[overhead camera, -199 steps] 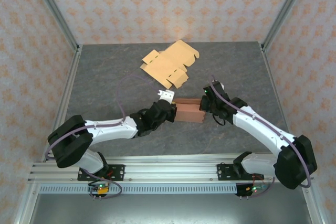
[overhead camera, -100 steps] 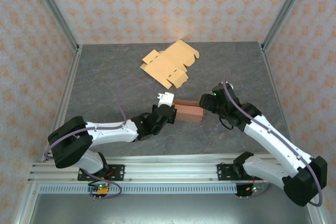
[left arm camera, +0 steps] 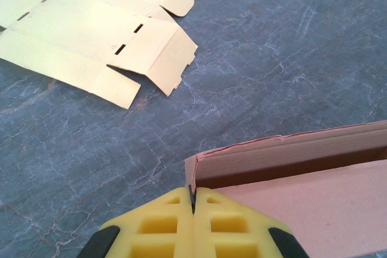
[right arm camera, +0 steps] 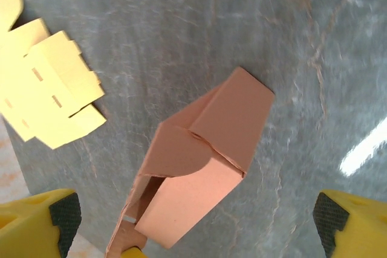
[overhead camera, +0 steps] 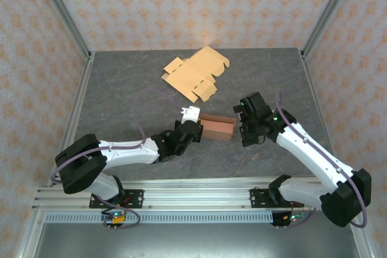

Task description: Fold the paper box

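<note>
The paper box (overhead camera: 217, 127) is a pinkish-brown carton lying mid-table, partly folded, its inside showing from above. My left gripper (overhead camera: 196, 129) is shut on the box's left end. In the left wrist view the yellow fingers (left arm camera: 163, 222) pinch the thin edge of the box wall (left arm camera: 290, 161) at its corner. My right gripper (overhead camera: 242, 125) stands open just right of the box, not touching it. From the right wrist the box (right arm camera: 205, 167) shows with a rounded flap tucked at its end, between the wide-apart fingertips (right arm camera: 54, 216) of the right gripper (right arm camera: 193, 212).
A flat, unfolded yellow cardboard blank (overhead camera: 195, 75) lies at the back of the grey stone-patterned table (overhead camera: 121, 101), also visible as the blank (left arm camera: 103, 34) ahead of the left wrist. Metal frame posts and patterned walls enclose the table.
The right gripper has opened, let go of the box's right end and drawn back to the right. The left gripper keeps its hold; the box has barely moved.
</note>
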Available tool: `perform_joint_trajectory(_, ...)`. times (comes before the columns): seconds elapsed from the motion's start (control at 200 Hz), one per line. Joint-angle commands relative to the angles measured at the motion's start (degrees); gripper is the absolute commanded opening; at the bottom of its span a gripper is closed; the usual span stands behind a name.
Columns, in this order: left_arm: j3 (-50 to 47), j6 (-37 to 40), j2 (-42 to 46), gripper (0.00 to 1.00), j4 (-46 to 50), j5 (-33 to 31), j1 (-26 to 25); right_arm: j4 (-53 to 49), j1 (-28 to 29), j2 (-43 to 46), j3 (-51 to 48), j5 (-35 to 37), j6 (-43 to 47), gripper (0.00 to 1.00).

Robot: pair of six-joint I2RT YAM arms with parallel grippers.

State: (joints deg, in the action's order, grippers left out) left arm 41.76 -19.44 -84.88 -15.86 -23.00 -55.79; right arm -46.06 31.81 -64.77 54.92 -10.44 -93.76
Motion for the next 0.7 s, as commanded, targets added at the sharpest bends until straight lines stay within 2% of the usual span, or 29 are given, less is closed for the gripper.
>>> perform_joint_trajectory(0.0,-0.62,0.19,-0.06,0.0,-0.75,-2.4,-0.42,1.97,0.33,-2.18,0.04,-5.24,-11.77,0.99)
perform_joint_trajectory(0.095,-0.54,-0.14,-0.35,0.0,-0.84,-2.4,-0.38,5.2,0.65,-2.73,-2.07,-8.13,-15.46,0.99)
perform_joint_trajectory(0.35,0.06,-0.33,-1.03,0.0,-0.67,-2.01,-0.42,10.0,1.15,-5.61,-6.99,-7.74,-22.5,1.0)
perform_joint_trajectory(0.43,0.24,-0.18,-1.16,0.0,-0.51,-1.71,-0.37,12.84,1.15,-6.28,-8.42,-6.44,-24.15,0.92)
perform_joint_trajectory(0.611,0.16,-0.1,-1.25,0.0,-1.09,-0.89,-0.37,15.36,1.17,-8.65,-8.4,-3.55,-26.02,0.64)
perform_joint_trajectory(0.696,-0.18,-0.25,-1.08,0.0,-1.55,-0.6,-0.39,15.98,1.17,-9.93,-7.86,-3.17,-26.61,0.58)
